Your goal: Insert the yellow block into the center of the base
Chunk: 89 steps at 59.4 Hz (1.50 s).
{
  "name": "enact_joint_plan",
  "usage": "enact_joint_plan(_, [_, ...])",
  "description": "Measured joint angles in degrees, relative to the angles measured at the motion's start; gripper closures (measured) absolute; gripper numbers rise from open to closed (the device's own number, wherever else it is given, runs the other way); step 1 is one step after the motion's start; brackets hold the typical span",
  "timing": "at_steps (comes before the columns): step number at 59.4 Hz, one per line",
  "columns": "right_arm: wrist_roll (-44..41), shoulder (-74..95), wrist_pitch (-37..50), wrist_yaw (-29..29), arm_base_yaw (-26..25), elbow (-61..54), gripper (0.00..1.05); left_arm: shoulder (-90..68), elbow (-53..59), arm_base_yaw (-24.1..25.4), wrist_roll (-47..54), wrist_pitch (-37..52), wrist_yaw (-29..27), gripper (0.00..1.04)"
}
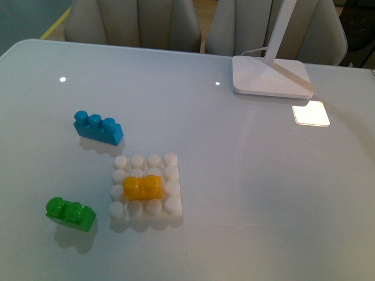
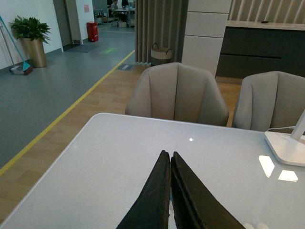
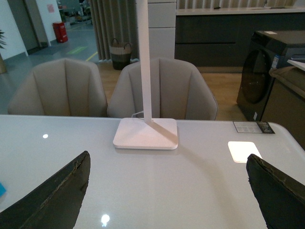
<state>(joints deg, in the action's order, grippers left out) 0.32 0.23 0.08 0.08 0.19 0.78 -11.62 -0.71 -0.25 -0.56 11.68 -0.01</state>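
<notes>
In the front view the yellow block sits on the white studded base, among its middle studs, slightly toward the left side. Neither arm shows in that view. My left gripper is shut with its two dark fingers pressed together and nothing between them, held above the table. Two white studs of the base peek in at the edge of that view. My right gripper is open wide over bare table, facing the lamp foot, with nothing between its fingers.
A blue three-stud brick lies behind and left of the base, and a green two-stud brick lies to its left. A white lamp foot with its stem stands at the back right. Grey chairs line the far edge.
</notes>
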Motion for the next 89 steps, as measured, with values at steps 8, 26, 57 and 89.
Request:
enact_joint_plan(8, [0.00, 0.00, 0.00, 0.00, 0.02, 0.00, 0.09, 5.95, -0.02, 0.00, 0.00, -7.65, 0.07, 1.02])
enact_joint_plan(26, [0.00, 0.00, -0.02, 0.00, 0.00, 0.00, 0.09, 11.26, -0.02, 0.00, 0.02, -11.61, 0.00, 1.02])
enact_joint_plan(57, [0.00, 0.00, -0.02, 0.00, 0.02, 0.00, 0.09, 11.26, -0.02, 0.00, 0.00, -11.61, 0.00, 0.22])
enact_joint_plan(89, [0.00, 0.00, -0.02, 0.00, 0.00, 0.00, 0.09, 11.26, -0.02, 0.00, 0.13, -11.61, 0.00, 0.07])
